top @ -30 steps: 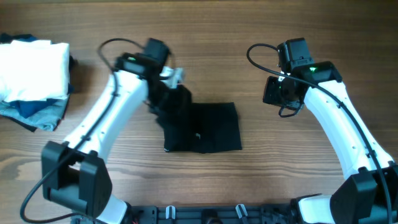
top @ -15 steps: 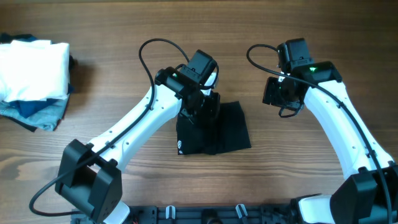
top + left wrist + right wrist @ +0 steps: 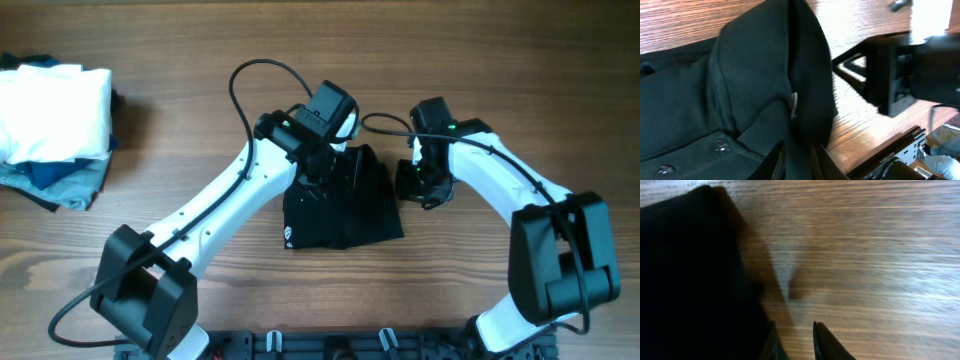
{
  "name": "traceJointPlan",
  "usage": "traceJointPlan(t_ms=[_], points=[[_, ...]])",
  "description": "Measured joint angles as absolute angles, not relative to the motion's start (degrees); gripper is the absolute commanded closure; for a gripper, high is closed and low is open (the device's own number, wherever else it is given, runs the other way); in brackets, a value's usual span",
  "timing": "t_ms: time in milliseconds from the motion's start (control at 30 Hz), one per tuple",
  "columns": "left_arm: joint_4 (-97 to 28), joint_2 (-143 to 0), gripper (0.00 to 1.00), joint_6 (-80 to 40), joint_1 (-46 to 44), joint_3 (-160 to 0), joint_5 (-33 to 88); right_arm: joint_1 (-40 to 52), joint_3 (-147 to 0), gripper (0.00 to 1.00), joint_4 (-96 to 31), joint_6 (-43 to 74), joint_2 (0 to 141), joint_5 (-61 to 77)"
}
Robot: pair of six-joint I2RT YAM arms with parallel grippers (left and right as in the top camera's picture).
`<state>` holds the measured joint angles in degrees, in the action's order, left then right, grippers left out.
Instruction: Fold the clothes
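Note:
The black clothes (image 3: 345,212) lie folded at the table's middle, with a small white logo (image 3: 289,236) at the front left corner. My left gripper (image 3: 336,163) is slightly open above the garment's far edge; the left wrist view shows black fabric (image 3: 715,90) between the fingers (image 3: 796,161). My right gripper (image 3: 413,186) is low beside the garment's right edge, slightly open. In the right wrist view its fingers (image 3: 794,342) have bare wood between them, with the black cloth (image 3: 685,270) just to the left.
A stack of white cloth (image 3: 55,105) on blue garments (image 3: 55,182) sits at the far left edge. The right arm (image 3: 910,65) shows close in the left wrist view. A black rail (image 3: 330,345) runs along the table's front edge.
My left gripper carried the garment's fold rightward and now holds still at the far edge. My right arm swung left and down to the garment's right edge.

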<state>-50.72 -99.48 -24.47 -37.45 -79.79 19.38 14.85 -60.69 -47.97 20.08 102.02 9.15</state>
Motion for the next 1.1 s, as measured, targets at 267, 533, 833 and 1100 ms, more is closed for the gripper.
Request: traceJointPlan(t_ms=[267, 533, 833, 1100], points=[[-52.7, -99.5, 0.84, -25.2, -38.6, -79.8, 16.9, 15.1, -59.0, 0.82, -45.5, 20.1, 104.3, 12.7], [-54.0, -99.5, 0.82, -25.2, -34.9, -79.8, 7.9, 10.8, -65.7, 0.57, -51.6, 17.6, 99.6, 14.0], [-54.7, -99.5, 0.79, -25.2, -31.9, -79.8, 6.6, 11.6, -64.5, 0.63, -51.2, 4.7, 100.4, 25.8], [-54.9, -99.5, 0.78, -25.2, -31.9, -79.8, 6.6, 11.6, -63.5, 0.81, -51.2, -1.3, 102.0, 31.6]])
